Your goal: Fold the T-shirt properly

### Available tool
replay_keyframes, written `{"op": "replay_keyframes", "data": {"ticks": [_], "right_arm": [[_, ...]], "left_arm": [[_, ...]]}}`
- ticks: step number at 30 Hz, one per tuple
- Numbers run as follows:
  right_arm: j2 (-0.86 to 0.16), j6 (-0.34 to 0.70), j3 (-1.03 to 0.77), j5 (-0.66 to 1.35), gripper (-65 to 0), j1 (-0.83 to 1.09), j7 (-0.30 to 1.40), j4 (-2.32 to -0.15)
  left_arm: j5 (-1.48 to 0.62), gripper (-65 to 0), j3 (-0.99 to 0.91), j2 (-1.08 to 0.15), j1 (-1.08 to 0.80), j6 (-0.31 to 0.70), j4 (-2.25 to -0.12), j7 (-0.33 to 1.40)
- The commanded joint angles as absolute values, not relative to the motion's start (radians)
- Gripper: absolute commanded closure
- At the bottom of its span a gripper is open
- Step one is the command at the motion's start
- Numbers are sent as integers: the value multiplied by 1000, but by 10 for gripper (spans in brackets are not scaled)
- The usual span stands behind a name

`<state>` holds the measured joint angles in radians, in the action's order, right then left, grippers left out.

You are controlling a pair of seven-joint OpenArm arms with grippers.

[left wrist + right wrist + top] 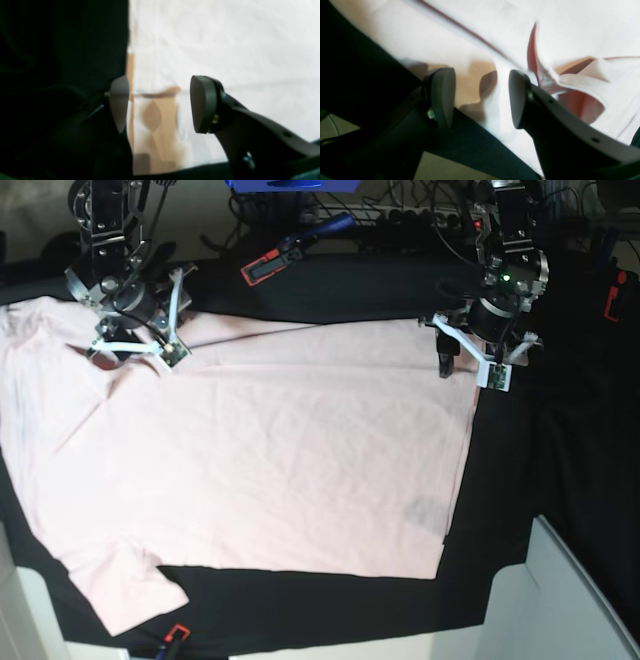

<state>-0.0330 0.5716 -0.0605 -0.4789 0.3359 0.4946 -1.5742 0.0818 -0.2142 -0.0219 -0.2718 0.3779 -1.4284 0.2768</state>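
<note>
Now T-shirt (260,450) is seen spread w/ long axis across tabletop (560,440), left gripper (470,365) at hem corner, right gripper (135,340) at collar, both parted, nothing held.

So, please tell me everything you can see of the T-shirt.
The T-shirt is pale pink and looks like thin cotton. It lies spread flat on the black cloth, plain side up, lightly creased. The collar is by the right end effector at the base view's upper left; one sleeve points to the lower left. The hem runs down its right side, where a faint dark patch shows through. The left end effector hangs open over the hem's far corner. Neither grips the fabric.
</note>
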Motion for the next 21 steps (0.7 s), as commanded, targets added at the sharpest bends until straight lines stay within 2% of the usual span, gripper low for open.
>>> {"op": "replay_keyframes", "data": {"ticks": [1, 5, 10, 14, 18, 21], "right_arm": [[-36, 565, -62, -479, -324, 334, 481, -1587], [-36, 565, -62, -481, -324, 335, 481, -1587], [-36, 565, -62, -481, -324, 335, 481, -1587], [-36, 565, -62, -479, -324, 335, 481, -1587], [-35, 565, -62, -478, -324, 335, 481, -1587], [-35, 565, -62, -476, -324, 335, 481, -1587]], "left_arm": [[97, -381, -211, -33, -266, 357, -1457, 255], [338, -380, -208, -39, -274, 323, -1512, 251], [636, -380, -209, -125, -269, 323, -1518, 249], [667, -380, -170, -225, -274, 323, -1521, 248], [664, -380, -5, -334, -274, 317, -1521, 248], [664, -380, 96, -357, -251, 317, -1521, 248]]}}
